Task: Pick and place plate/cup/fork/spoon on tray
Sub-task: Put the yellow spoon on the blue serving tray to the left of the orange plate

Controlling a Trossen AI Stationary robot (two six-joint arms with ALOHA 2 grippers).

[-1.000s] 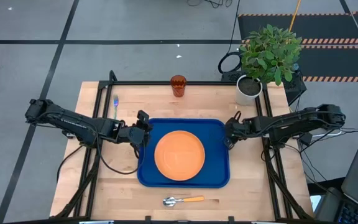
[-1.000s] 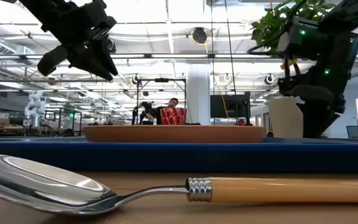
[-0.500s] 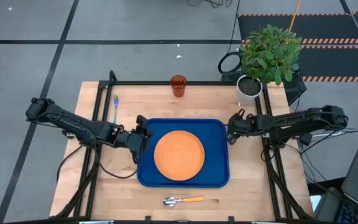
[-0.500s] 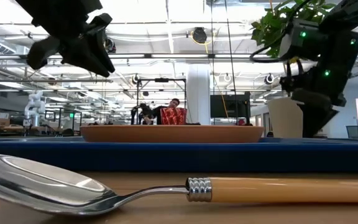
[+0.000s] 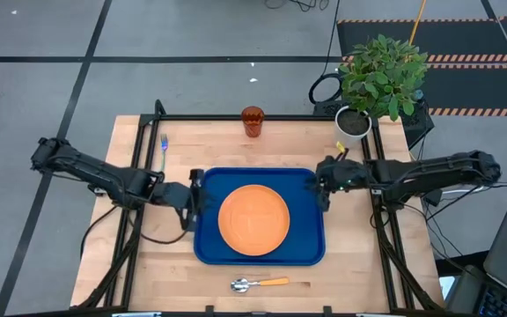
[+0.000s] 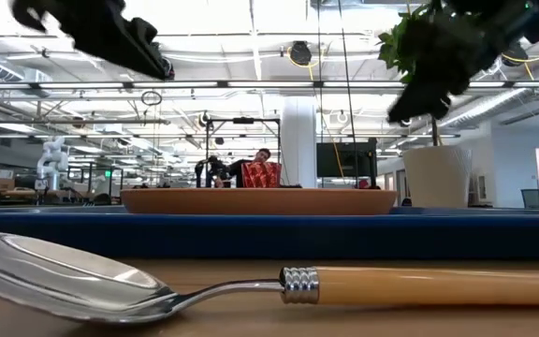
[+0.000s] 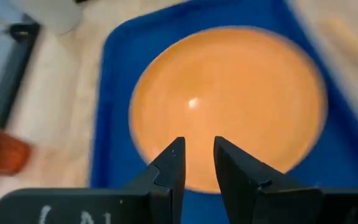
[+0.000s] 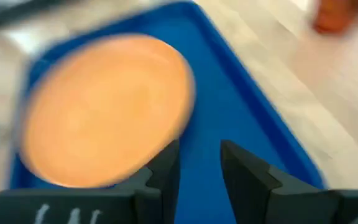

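Left gripper (image 5: 195, 187) now sits at the tray's left rim, fingers (image 7: 173, 163) only a narrow gap apart and holding nothing. It has drifted a little off the tray edge over the last second and lifted in the low view. Right gripper (image 5: 321, 179) is at the tray's right rim, fingers (image 8: 166, 163) likewise slightly apart and empty. It has shifted toward the far right corner of the tray and risen clear too.

Plate (image 5: 253, 219) lies flat in the middle of the tray (image 5: 311, 251), unmoved across the last second. Reads as: plate placement done, both arms backing away from it.

Still off the tray:
- cup (image 5: 253, 121), upright at the table's far edge, near the middle
- fork (image 5: 163, 152), near the far left corner of the table, beside the left frame rail
- spoon (image 5: 260, 283), at the near edge of the table, just outside the tray's near rim, bowl to the left

Judgement: one of four items in. Right arm is nearest the cup, left nearest the fork. Potted plant (image 5: 379, 79) stands at the far right corner, close to the right arm's path to the cup; watch clearance.
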